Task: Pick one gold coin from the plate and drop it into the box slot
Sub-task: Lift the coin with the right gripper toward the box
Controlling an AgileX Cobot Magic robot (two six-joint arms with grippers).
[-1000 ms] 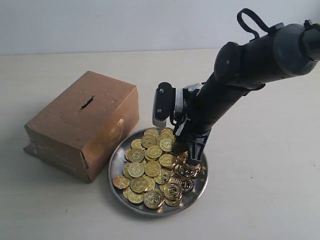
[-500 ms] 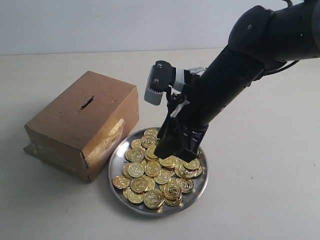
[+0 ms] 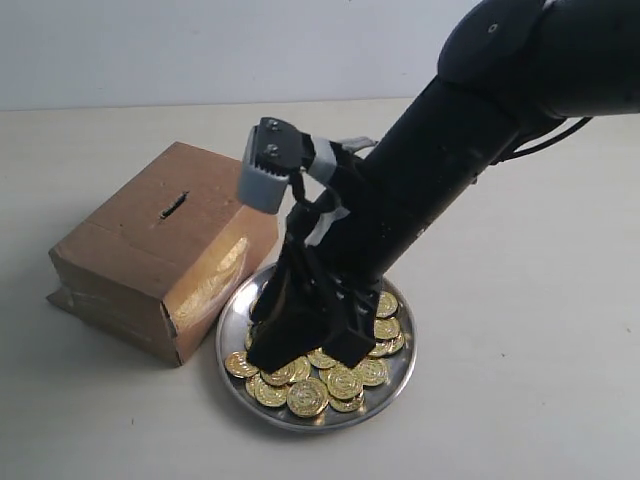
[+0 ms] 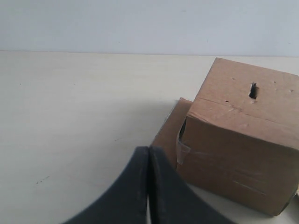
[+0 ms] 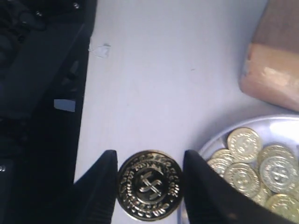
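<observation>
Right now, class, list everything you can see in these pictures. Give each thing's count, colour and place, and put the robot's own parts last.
brown rectangular cardboard box: one, brown, on the table, left of the plate in the exterior view.
narrow dark slot: one, dark, in the box's top face.
round shiny silver metal plate: one, silver, on the table close beside the box.
loose gold coins: a heap too many to count, gold, in the plate.
single gold coin: one, gold, held between the right jaws.
table: one, pale cream, under everything.
right arm: one, black, reaching down over the plate, jaws shut on the single gold coin.
left arm's fingers: two, black, jaws shut and empty, facing the box.
</observation>
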